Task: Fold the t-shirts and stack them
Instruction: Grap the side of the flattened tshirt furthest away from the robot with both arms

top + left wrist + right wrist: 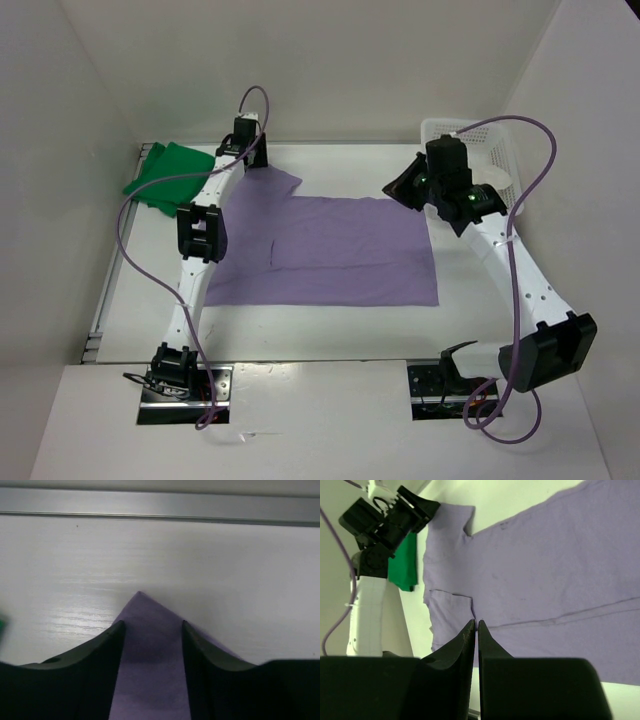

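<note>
lavender t-shirt (340,250) lies spread flat in the middle of the worktop (330,335). its long axis runs left to right across the worktop. sleeve end points to the left arm's side, straight hem to the right arm's side. far sleeve juts toward the back left corner.

top view alone shows the white lattice basket (470,135) in the far right corner, and most of the outline of the shirt. green t-shirt (165,175) sits folded in the far left corner, near the far sleeve.

left wrist view alone shows the left hand (152,625) close up: fingers (100,670) apart, low over the sleeve tip. the pointed corner of cloth lies on the worktop between them, not pinched. metal rail (160,505) runs along the far edge.

right wrist view: right hand (475,625) hangs above the shirt, fingers together, only a hairline slit between them, nothing in it. this view also shows the near sleeve folded in over the body.
</note>
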Controlling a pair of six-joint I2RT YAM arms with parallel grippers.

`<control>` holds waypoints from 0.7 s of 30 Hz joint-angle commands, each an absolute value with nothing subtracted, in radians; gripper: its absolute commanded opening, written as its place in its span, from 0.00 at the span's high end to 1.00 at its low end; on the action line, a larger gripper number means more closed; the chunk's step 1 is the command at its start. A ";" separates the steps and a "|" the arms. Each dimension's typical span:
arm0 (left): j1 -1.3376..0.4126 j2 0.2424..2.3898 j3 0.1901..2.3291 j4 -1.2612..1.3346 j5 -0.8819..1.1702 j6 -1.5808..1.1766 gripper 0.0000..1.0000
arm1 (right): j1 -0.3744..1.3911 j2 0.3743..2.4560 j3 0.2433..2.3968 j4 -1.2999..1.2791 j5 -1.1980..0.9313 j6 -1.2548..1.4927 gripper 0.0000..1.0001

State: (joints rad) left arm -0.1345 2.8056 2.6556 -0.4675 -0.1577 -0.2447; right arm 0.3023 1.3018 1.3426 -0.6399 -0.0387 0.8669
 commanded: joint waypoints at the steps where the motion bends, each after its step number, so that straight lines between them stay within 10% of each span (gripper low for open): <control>1: -0.129 2.836 2.694 -0.509 -0.144 -0.259 0.40 | 0.298 1.284 1.411 -0.652 -0.015 0.868 0.90; 5: -0.118 2.849 2.694 -0.522 -0.134 -0.259 0.40 | 0.298 1.284 1.431 -0.652 -0.006 0.859 0.90; 15: -0.118 2.807 2.665 -0.535 -0.124 -0.250 0.94 | 0.298 1.295 1.359 -0.606 0.003 0.859 0.90; 21: -0.153 2.637 2.455 -0.486 -0.144 -0.264 0.97 | 0.288 1.396 1.220 -0.462 0.073 0.888 0.89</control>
